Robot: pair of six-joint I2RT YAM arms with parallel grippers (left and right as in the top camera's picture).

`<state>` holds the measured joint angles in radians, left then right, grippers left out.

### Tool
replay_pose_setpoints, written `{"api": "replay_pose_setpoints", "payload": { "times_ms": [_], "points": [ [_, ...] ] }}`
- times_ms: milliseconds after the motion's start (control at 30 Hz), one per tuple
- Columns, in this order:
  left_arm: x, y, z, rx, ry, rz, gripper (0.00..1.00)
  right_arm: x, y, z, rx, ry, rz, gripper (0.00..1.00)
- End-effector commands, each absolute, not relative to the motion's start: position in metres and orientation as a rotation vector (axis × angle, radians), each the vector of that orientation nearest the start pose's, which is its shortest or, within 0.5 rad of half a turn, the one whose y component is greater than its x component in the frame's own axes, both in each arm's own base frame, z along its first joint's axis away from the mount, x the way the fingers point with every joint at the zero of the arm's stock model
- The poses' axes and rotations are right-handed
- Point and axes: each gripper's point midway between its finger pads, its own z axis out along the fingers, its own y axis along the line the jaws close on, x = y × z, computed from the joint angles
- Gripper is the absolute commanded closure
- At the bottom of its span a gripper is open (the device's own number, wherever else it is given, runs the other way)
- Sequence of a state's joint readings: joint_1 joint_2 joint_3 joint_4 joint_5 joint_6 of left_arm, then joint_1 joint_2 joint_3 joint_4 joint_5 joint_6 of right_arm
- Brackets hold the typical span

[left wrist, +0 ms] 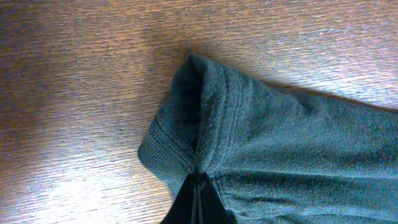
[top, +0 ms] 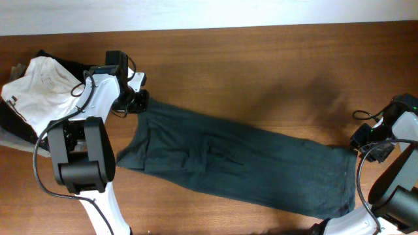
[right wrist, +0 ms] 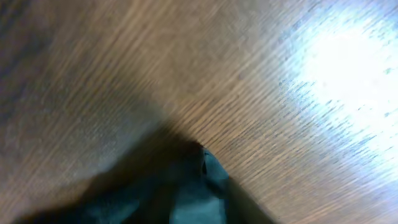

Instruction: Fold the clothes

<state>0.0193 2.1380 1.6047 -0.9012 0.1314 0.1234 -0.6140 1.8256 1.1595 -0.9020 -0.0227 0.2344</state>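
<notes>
A dark teal garment (top: 235, 162) lies stretched across the wooden table from upper left to lower right. My left gripper (top: 138, 102) is shut on its upper left corner; the left wrist view shows the ribbed hem (left wrist: 205, 118) pinched between my closed fingers (left wrist: 198, 186). My right gripper (top: 360, 138) is at the garment's right end; in the right wrist view a blurred fold of the cloth (right wrist: 208, 177) is bunched at the fingers, which are still partly open and closing.
A pile of other clothes, white (top: 39, 88) over black, lies at the left edge of the table beside the left arm. A pale wall edge (top: 209, 13) runs along the back. Bare wood (top: 261, 72) lies behind the garment.
</notes>
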Motion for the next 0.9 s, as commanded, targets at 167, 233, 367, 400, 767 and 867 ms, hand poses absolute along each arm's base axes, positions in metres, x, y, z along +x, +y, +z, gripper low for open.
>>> {"api": "replay_pose_setpoints", "payload": {
  "times_ms": [167,233,367,400,767,867],
  "points": [
    [0.440,-0.011,0.033,0.189,2.959,-0.172,0.99,0.262,-0.206,0.018,1.501,2.677,0.112,0.96],
    [0.439,-0.011,0.033,0.197,2.962,-0.170,0.99,0.268,-0.214,0.024,1.496,2.621,0.188,0.96],
    [0.437,-0.006,0.032,0.193,2.975,-0.136,0.99,0.272,-0.220,0.028,1.469,2.582,0.272,0.96],
    [0.437,-0.006,0.032,0.191,2.977,-0.136,0.99,0.272,-0.220,0.029,1.466,2.579,0.276,0.96],
    [0.438,-0.007,0.032,0.191,2.971,-0.142,0.94,0.265,-0.161,0.009,1.261,2.770,0.455,0.46],
    [0.438,-0.007,0.032,0.191,2.971,-0.142,0.94,0.264,-0.162,-0.003,1.311,2.738,0.425,0.79]
  ]
}}
